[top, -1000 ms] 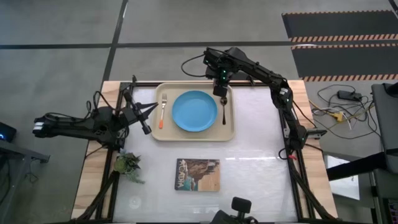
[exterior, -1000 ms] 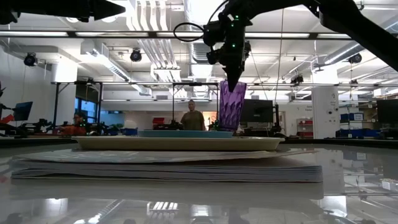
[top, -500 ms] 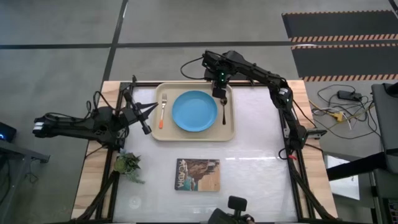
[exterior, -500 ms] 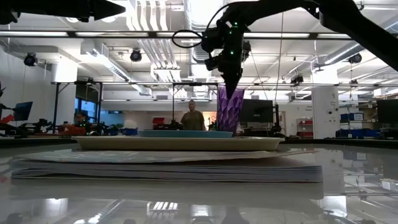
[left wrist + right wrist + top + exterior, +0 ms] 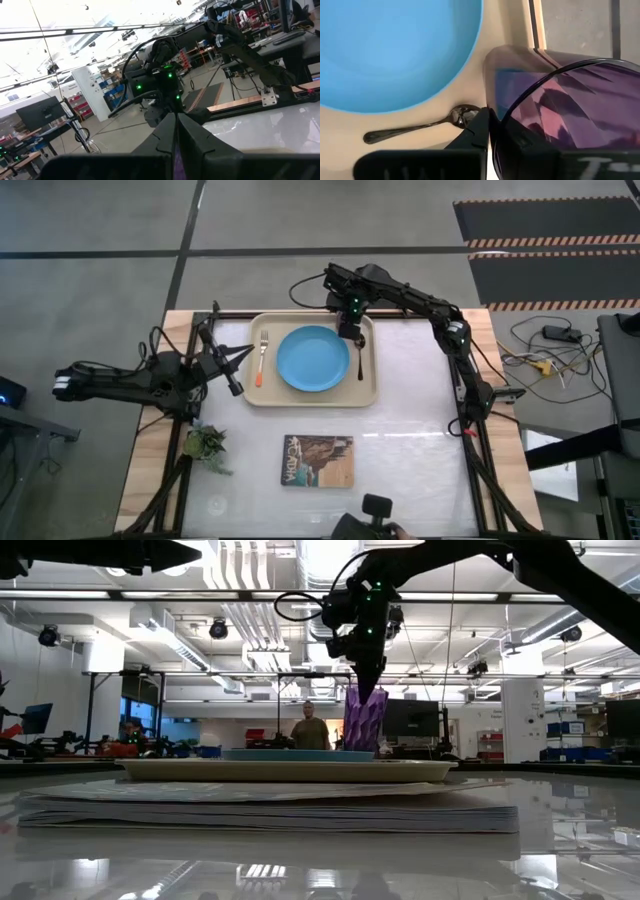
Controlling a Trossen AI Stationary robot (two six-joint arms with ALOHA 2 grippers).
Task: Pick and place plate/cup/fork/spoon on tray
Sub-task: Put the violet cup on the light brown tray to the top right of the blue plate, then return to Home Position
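The beige tray (image 5: 262,392) holds the light-blue plate (image 5: 313,359) in its middle, the fork (image 5: 261,358) on its left part and the dark spoon (image 5: 360,361) to the right of the plate. My right gripper (image 5: 352,330) is shut on the purple cup (image 5: 365,720) over the tray's far right corner, next to the spoon's bowl (image 5: 462,116). The plate and the tray rim hide the cup's base in the low view. My left gripper (image 5: 246,352) is shut and empty just left of the tray. My right gripper holds the cup by the rim of its wall (image 5: 496,131), one finger outside (image 5: 479,126) and one inside the cup. The fingers come from above, pointing down. The cup hangs upright, mouth up. I cannot tell whether its base touches the tray.
A picture-covered book (image 5: 319,460) lies near the table's front edge, and shows in front of the tray in the low view (image 5: 270,808). A small plant (image 5: 205,443) lies at the near left. People stand in the room behind the table.
My right gripper has gone down toward the tray's far right corner with the cup, and a little toward the table's left edge. The cup stays upright and now stands lower, its base behind the plate in the low view.
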